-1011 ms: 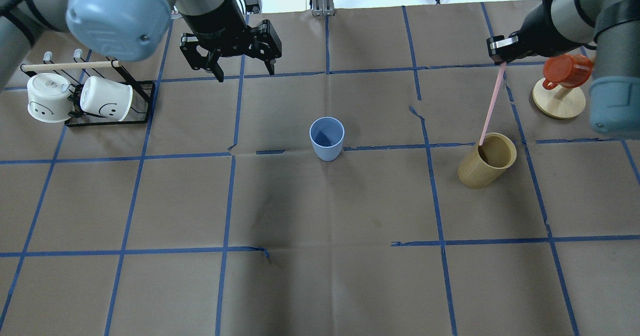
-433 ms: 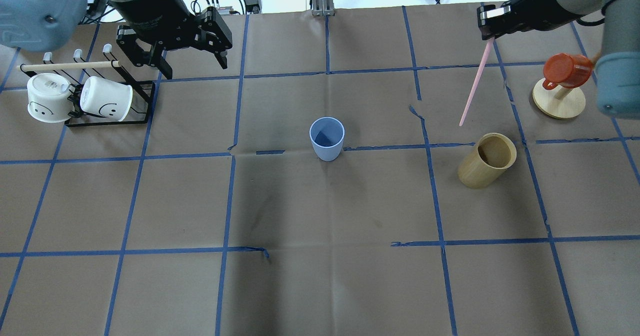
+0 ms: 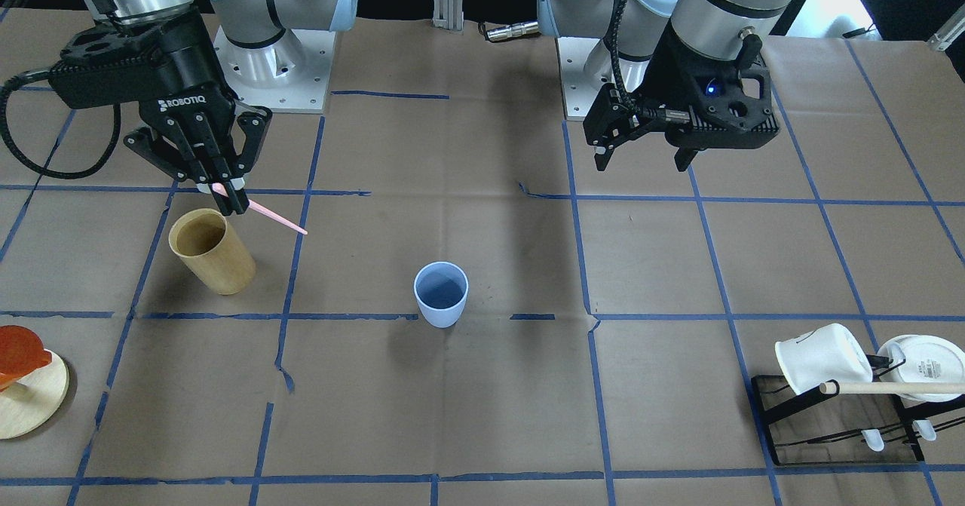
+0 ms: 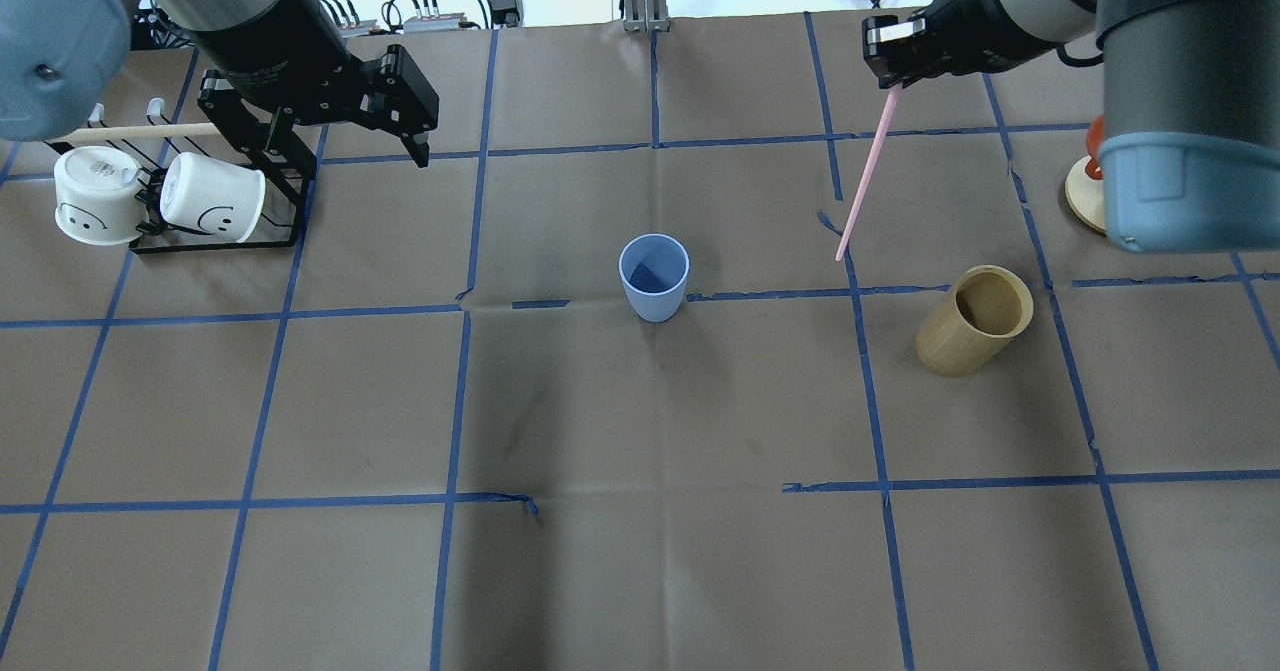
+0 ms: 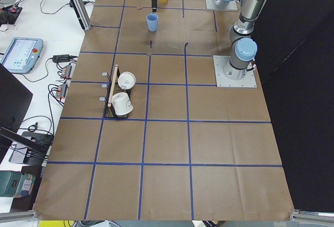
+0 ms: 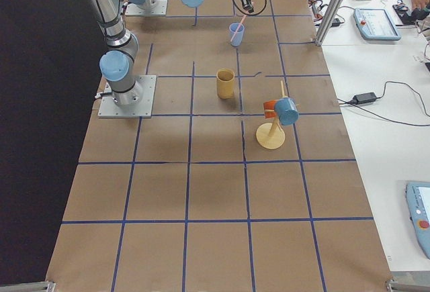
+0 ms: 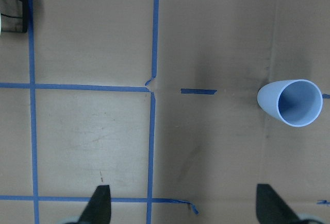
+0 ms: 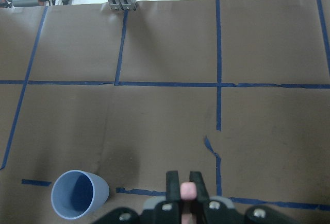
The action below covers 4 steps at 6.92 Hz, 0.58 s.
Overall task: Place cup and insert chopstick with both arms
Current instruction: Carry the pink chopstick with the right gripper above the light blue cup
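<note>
R gripper [image 3: 227,198] is clamped on the top end of the chopstick [image 4: 866,176]. In the R wrist cam I see both fingers [image 8: 172,183] pinched tight on the pink tip. The stick hangs tilted from the grip, lower end free in the air, touching nothing. From overhead that lower tip sits over the tape line between the cup [image 4: 654,296] and the tan wooden cup [image 4: 960,341], nearer the tan one, clear of both rims.

The cup stands upright, mouth up, mid-table [image 4: 640,551] just by a short strip of blue tape. Nothing inside it that I can see. Relative to the R gripper it's off to the robot's left and closer to the robot; in the R wrist cam it shows bottom-left, well to the side of the fingers, so stick and cup aren't lined up.

L gripper [image 3: 641,161] is spread wide w/ nothing between the fingers, hanging above the table near the black mug rack [image 4: 290,186]. It is well apart from the cup. In the L wrist cam both fingertips [image 7: 100,203] show at the bottom edge, the cup off to the right side, outside the gap.

Rack carries two white mugs [image 4: 212,199] under a wooden dowel [image 4: 130,132]. A red cup [image 3: 15,349] sits on a round wooden stand [image 3: 30,400] at the table's R end.
</note>
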Tool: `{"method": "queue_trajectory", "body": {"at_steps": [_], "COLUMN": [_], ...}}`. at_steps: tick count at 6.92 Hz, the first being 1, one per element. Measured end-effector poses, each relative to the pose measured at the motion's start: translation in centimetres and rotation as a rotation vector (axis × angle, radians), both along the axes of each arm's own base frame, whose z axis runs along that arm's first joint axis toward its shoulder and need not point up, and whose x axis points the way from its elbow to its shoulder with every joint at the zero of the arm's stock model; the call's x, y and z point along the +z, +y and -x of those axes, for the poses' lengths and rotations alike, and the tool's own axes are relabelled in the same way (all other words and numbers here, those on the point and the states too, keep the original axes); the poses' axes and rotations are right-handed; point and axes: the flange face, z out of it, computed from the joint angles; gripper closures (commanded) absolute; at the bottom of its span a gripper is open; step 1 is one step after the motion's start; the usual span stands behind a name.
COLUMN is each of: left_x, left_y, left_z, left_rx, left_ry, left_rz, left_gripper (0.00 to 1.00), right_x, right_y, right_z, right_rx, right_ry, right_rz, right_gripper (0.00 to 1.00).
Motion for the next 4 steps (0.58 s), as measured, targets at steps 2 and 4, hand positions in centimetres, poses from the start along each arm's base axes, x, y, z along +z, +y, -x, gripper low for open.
{"method": "queue_trajectory", "body": {"at_steps": [2, 4], "left_x": [0.3, 0.4], "left_y": [0.5, 0.4], "left_z": [-0.1, -0.1], "left_rx": [0.002, 0.002], "left_ry": [-0.004, -0.001], "left_rz": [0.006, 0.008], "left_gripper": [0.00, 0.00], "right_x": [-1.1, -3.3], "right_y": [0.1, 0.1], "right_z": [-5.3, -10.9], "right_rx": [0.027, 0.040], "right_ry": [-0.039, -0.031], "right_rz": [0.028, 0.074], "right_gripper": [0.92, 0.92]}}
